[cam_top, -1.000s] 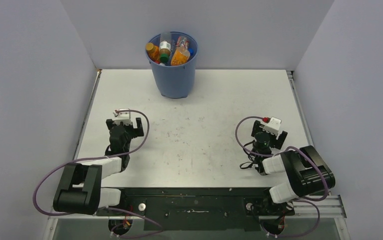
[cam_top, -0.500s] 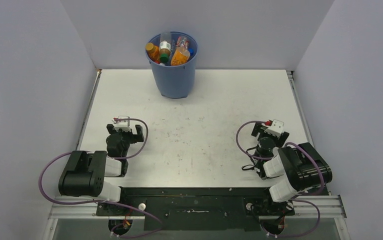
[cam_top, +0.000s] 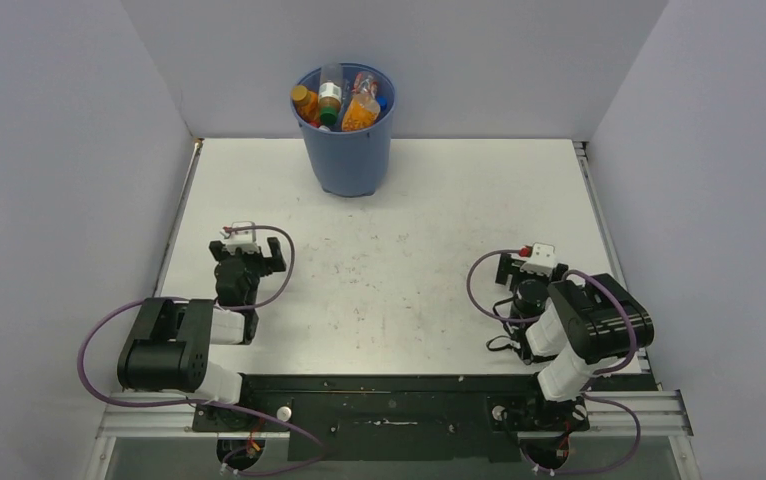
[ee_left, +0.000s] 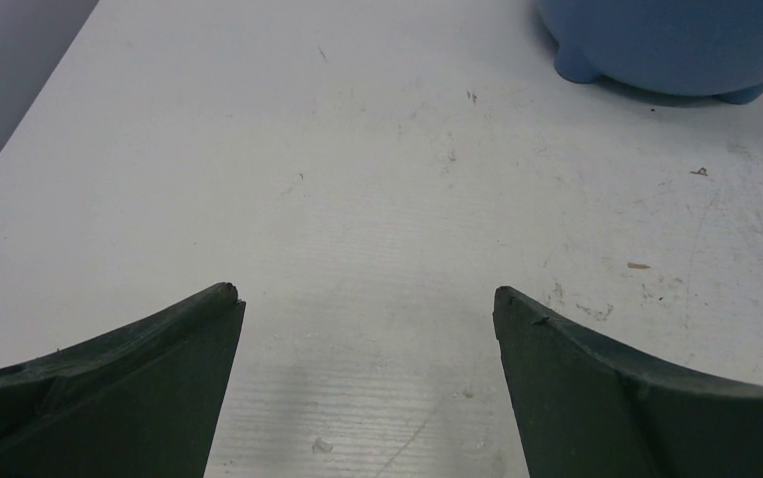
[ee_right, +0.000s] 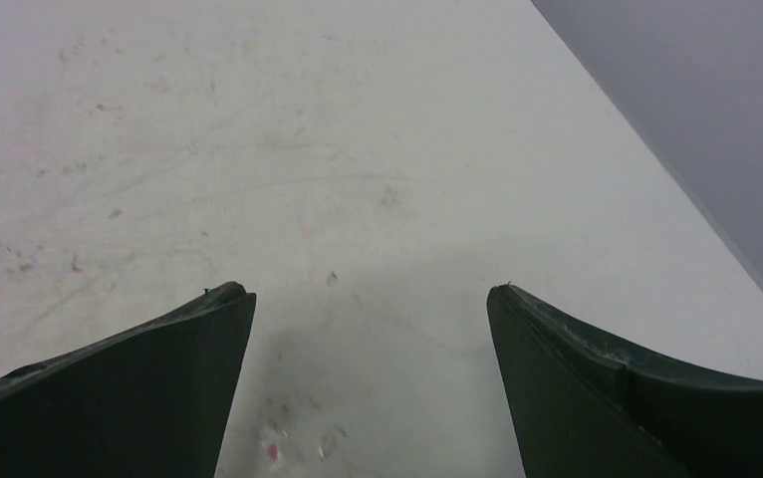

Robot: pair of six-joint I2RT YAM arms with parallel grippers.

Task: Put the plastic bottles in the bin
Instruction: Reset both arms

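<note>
About midway between front and back, the left gripper (ee_left: 365, 291) is held low over the table (cam_top: 409, 230). Its fingers (ee_left: 138, 388) are spread wide and nothing is held between them. The right gripper (ee_right: 366, 289) is held the same way, its fingers (ee_right: 617, 388) parted and only bare, scuffed surface seen in the gap.

No bottle is seen lying on the table in any of the three views, so nothing is offered to either pair of fingers.

At the far edge, against the back wall, the bin (cam_top: 344, 150) stands upright. The plastic bottles (cam_top: 331, 100) are all gathered inside it, packed together with their long axes roughly upright or leaning and several caps above the rim. How many are buried lower down cannot be told.

From the left gripper, the bin lies ahead and to the right; its base (ee_left: 676, 50) is caught in the upper right corner of the left wrist view. From the right gripper, it lies ahead and well to the left, outside the right wrist view. The left gripper is judged the nearer of the two.

The task is judged complete, and no further reach appears to be needed.
</note>
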